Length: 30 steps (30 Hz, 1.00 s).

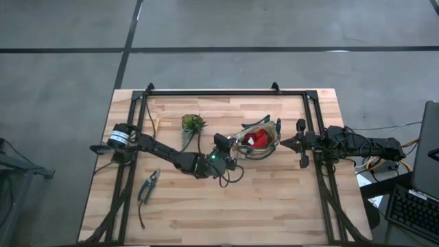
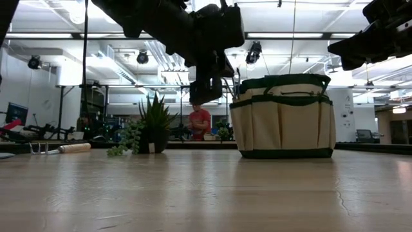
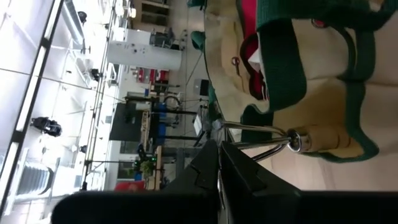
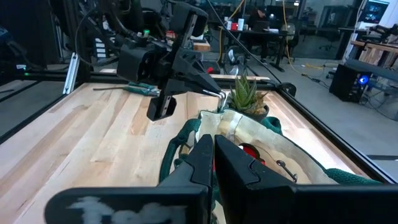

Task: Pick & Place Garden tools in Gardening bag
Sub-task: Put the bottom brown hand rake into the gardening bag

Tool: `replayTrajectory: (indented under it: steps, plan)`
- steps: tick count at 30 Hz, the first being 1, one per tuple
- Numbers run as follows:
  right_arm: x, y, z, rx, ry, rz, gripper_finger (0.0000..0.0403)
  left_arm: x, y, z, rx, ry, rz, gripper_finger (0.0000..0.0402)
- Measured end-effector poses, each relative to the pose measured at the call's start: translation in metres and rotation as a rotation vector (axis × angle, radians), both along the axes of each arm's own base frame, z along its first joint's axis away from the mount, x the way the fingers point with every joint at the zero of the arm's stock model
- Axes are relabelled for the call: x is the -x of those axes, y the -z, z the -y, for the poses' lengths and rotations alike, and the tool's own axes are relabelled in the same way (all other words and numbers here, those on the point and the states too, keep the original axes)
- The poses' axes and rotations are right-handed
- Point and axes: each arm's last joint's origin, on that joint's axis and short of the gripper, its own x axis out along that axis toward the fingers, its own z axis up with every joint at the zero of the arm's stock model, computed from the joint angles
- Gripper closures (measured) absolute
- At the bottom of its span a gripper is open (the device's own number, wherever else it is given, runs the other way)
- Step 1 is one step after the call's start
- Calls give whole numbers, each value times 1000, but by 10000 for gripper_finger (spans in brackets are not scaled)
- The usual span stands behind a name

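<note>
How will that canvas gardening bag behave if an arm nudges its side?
The gardening bag will probably slide rather than tip, since it stands upright on a wide, flat base. Its canvas walls look soft, so the top edge may dent before the whole bag moves. It is likely light: only a red glove shows inside.

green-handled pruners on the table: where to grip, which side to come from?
Take the green-handled pruners across the handles just behind the pivot, coming straight down from above. They lie flat on the table, slanted, with bare wood all round, so probably turn the wrist to close across the handles rather than along them.
</note>
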Motion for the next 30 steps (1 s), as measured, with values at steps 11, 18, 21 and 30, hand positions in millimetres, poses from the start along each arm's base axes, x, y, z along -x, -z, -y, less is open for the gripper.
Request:
replayTrajectory:
  steps: [11,18,21,30]
  plan:
    - [0,0,0,-1,0,0,394,3,4,-1,-74,-33,-107,390]
    - [0,0,0,0,0,0,394,3,5,-9,-98,-48,-156,387]
    - [0,0,0,0,0,0,394,4,6,-11,-90,-56,-154,386]
    - [0,0,0,0,0,0,394,1,3,-3,55,4,3,351]
